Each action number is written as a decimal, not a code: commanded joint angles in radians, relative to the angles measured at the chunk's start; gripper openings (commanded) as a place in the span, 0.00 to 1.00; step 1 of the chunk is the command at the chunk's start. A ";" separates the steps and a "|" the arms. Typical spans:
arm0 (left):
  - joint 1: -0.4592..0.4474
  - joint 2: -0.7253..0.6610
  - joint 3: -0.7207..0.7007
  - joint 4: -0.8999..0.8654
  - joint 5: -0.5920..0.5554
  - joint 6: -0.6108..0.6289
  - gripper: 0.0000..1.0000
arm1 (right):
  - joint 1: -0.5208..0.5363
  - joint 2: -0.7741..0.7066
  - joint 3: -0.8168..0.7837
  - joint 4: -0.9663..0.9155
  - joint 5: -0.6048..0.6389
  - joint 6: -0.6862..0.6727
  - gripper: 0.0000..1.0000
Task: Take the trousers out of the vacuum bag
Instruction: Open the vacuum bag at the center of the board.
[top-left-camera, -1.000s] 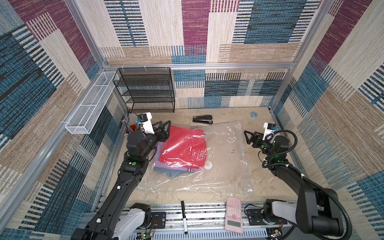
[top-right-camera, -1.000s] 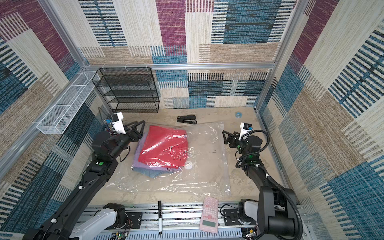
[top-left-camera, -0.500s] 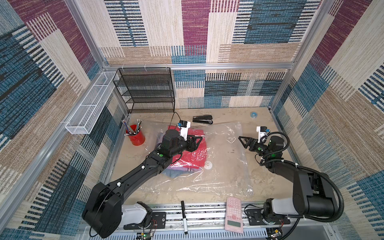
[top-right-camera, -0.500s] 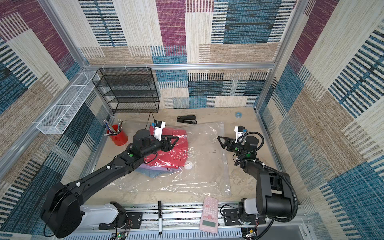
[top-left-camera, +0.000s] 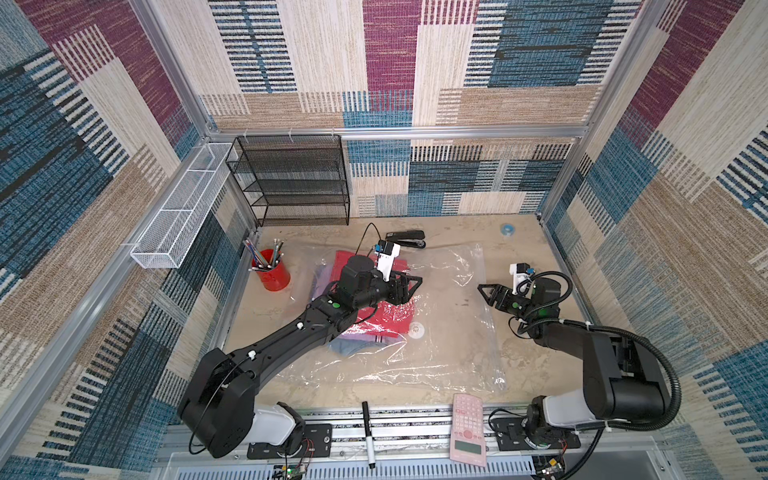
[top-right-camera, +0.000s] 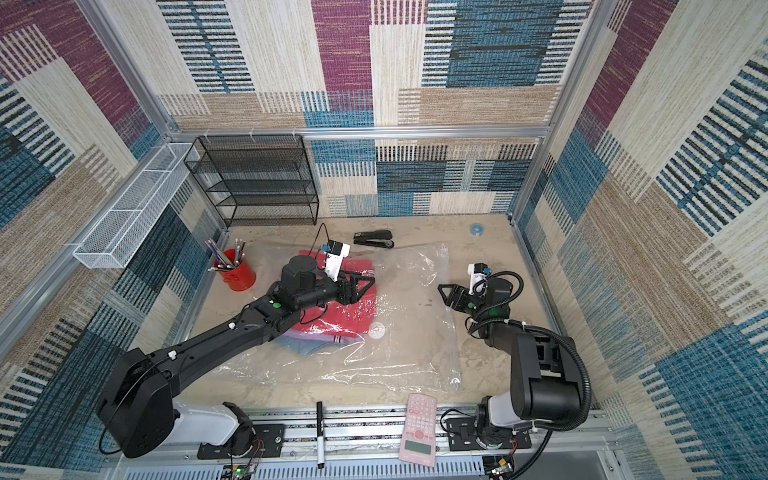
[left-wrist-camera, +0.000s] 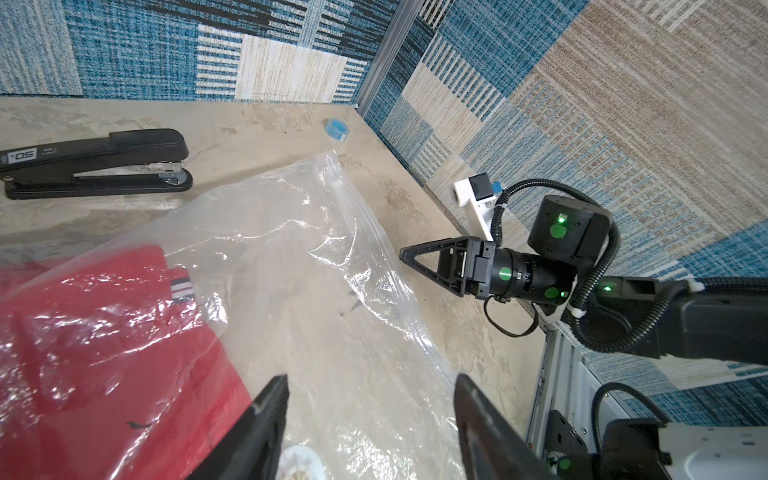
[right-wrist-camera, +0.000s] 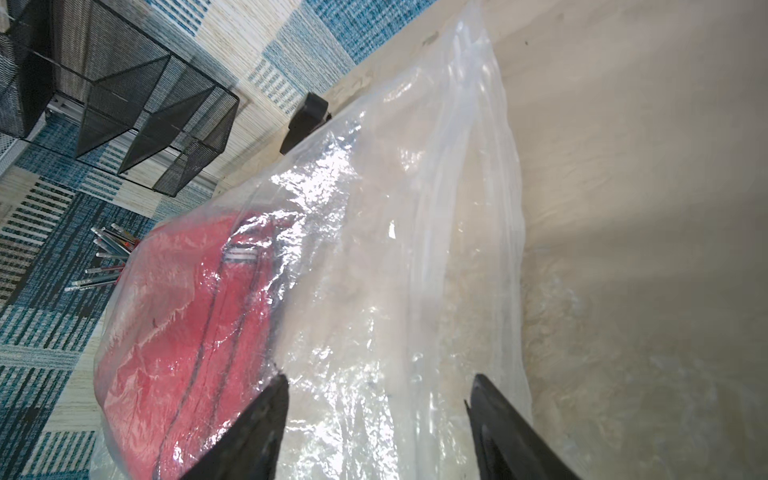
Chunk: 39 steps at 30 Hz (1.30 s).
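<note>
The vacuum bag (top-left-camera: 449, 332) is a large clear crinkly sheet lying flat on the table, with its white valve (top-left-camera: 415, 329) near the middle. Inside its left half lie the trousers: red (top-left-camera: 390, 320) on top, a lilac pair with striped trim (top-left-camera: 365, 341), and blue denim (top-left-camera: 347, 347) under them. My left gripper (top-left-camera: 417, 282) hovers open over the red pair's right edge, above the plastic (left-wrist-camera: 332, 291), with nothing between its fingers (left-wrist-camera: 274, 399). My right gripper (top-left-camera: 482, 289) stands open at the bag's right edge (right-wrist-camera: 511, 249), holding nothing.
A red pencil cup (top-left-camera: 270, 274) stands left of the bag. A black stapler (top-left-camera: 405, 240) and a blue tape roll (top-left-camera: 507, 229) lie behind it. A black mesh shelf (top-left-camera: 291, 183) sits at the back wall. A pink calculator (top-left-camera: 467, 428) and a marker (top-left-camera: 368, 432) rest on the front rail.
My left arm has swung from the bag's left side across the trousers toward the middle. My right gripper has come down at the bag's right edge, its jaws narrowing.
</note>
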 joint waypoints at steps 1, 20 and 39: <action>-0.018 0.012 0.015 0.009 0.034 0.031 0.65 | 0.000 0.034 0.002 0.024 -0.048 0.003 0.58; -0.124 0.138 0.089 -0.007 0.042 0.030 0.66 | 0.010 -0.006 0.017 0.085 -0.265 0.051 0.00; -0.181 0.471 0.708 -0.561 0.016 0.045 0.62 | 0.226 -0.400 -0.004 -0.073 -0.098 -0.143 0.00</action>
